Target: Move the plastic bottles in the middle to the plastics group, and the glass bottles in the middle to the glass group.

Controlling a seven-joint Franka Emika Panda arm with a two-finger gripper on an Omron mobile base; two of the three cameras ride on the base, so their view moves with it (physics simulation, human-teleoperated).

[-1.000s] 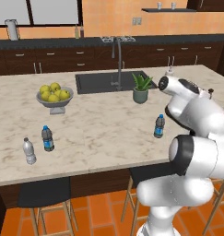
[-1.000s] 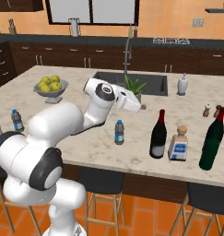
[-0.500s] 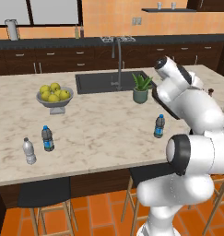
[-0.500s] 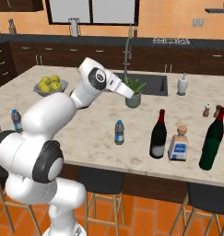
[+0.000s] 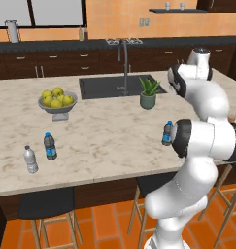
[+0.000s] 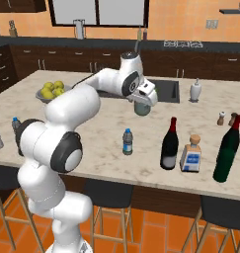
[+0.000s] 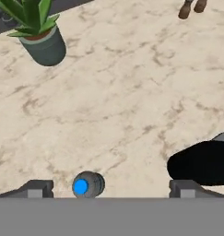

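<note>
The small dark plastic bottle (image 6: 127,142) with a blue cap stands mid-counter; in the left base view this bottle (image 5: 167,133) is half hidden by my arm. From above, the hand view shows its blue cap (image 7: 88,185) between my fingertips. My gripper (image 7: 111,188) hangs open over it, well above the counter, near the plant (image 6: 141,108). The tall dark wine bottle (image 6: 169,144) and the squat pale bottle (image 6: 192,154) stand to the right. Beyond them is the glass group's dark bottle (image 6: 227,148). The plastics group, a clear bottle (image 5: 30,159) and a dark one (image 5: 50,146), is far left.
A potted plant (image 5: 148,92) stands by the sink (image 5: 114,87), with a fruit bowl (image 5: 56,99) further left. A white dispenser (image 6: 195,90) and small shakers (image 6: 221,118) sit at the back right. Bar stools (image 6: 109,195) stand under the counter's front edge (image 5: 90,177).
My arm has swung and lifted over the counter, bringing the hand near the plant. The jaws stay open. No bottle has moved.
</note>
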